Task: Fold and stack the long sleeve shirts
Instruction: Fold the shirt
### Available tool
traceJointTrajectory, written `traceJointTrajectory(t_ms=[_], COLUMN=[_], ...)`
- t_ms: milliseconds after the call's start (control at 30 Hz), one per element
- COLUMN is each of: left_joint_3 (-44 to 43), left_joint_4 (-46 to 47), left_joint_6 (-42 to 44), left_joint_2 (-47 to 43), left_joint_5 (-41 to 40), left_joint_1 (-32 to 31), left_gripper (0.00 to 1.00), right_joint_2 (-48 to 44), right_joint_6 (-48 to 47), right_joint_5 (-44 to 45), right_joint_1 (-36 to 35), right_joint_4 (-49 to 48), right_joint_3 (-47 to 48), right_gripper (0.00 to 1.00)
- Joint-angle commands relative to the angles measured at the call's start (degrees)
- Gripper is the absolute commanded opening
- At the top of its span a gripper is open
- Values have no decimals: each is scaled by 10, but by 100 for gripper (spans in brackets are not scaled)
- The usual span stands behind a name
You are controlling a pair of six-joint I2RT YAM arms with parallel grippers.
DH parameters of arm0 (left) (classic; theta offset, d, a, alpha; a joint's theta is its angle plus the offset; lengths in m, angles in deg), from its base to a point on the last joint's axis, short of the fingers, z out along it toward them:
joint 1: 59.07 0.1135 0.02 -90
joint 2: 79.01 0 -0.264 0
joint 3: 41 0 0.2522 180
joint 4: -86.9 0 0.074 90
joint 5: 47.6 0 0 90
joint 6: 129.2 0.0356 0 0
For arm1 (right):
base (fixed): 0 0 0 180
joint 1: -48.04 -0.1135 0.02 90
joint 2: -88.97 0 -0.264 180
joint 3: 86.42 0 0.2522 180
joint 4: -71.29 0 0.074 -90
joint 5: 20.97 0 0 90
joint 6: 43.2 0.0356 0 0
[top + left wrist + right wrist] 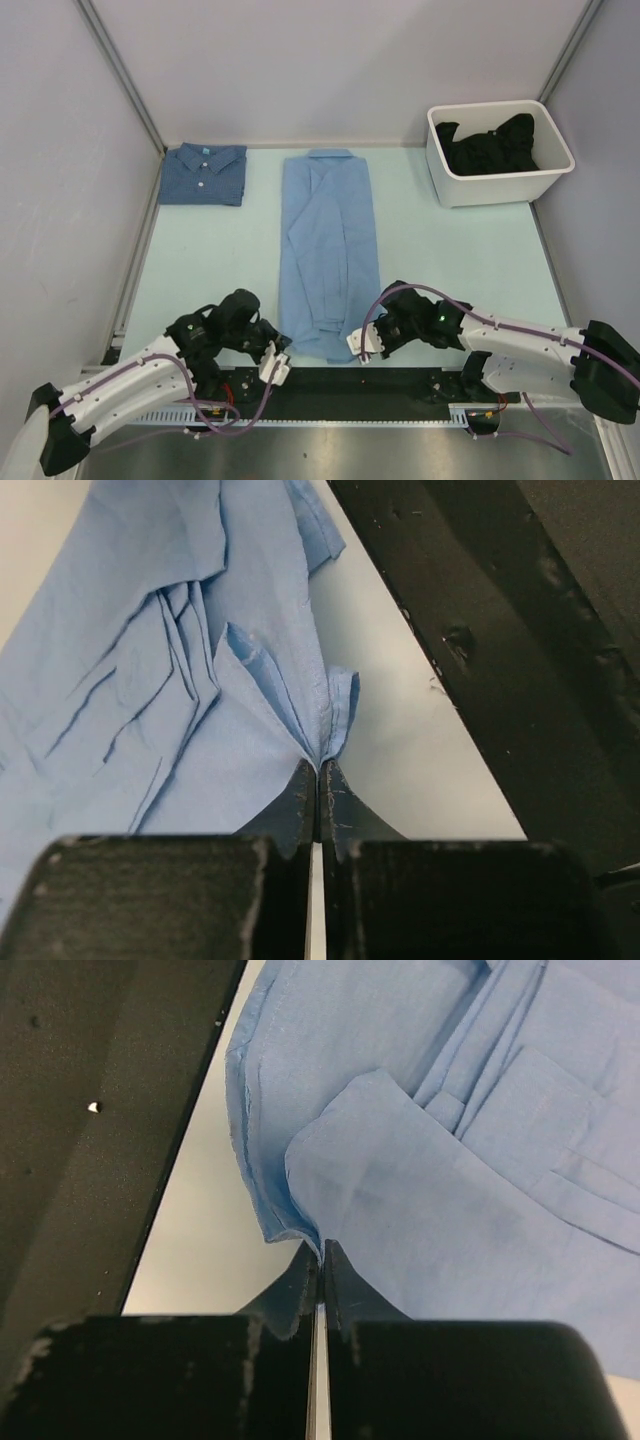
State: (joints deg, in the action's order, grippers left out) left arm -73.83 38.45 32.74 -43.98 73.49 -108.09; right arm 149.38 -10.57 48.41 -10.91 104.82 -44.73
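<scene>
Your left jaws are clenched on the near-left hem corner of the light sky-blue shirt (328,250), and your right jaws are pinching the near-right corner. That shirt lies as a long strip down the middle of the surface (450,260), collar toward the top. The denim-blue shirt (204,174) sits folded in the upper left, and the white bin (497,188) of dark cloth is upper right.
</scene>
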Motion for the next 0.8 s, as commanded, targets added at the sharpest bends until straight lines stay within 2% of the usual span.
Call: traceJointTrajectory(t_ms=[0, 233, 367, 467, 533, 567, 767], left_joint_3=[-40, -85, -142, -184, -227, -248, -435], left_joint_4=[-37, -5, -17, 10, 31, 37, 60], left_joint_6=[-44, -63, -66, -73, -81, -86, -138], left_joint_2=[37, 82, 136, 187, 248, 276, 501], left_joint_5=[14, 45, 85, 96, 93, 94, 78], left_joint_1=[5, 74, 122, 159, 185, 195, 276], left_gripper=[0, 0, 0, 0, 0, 0, 0], right_joint_2=[-15, 5, 23, 66, 98, 143, 327], right_joint_6=[35, 38, 34, 16, 0, -5, -29], right_joint_5=[-2, 2, -19, -48, -74, -83, -135], right_joint_1=[12, 53, 108, 171, 226, 242, 345], right_joint_4=[26, 17, 16, 12, 4, 3, 3], right_joint_3=[35, 76, 118, 168, 199, 219, 412], right_gripper=[0, 0, 0, 0, 0, 0, 0])
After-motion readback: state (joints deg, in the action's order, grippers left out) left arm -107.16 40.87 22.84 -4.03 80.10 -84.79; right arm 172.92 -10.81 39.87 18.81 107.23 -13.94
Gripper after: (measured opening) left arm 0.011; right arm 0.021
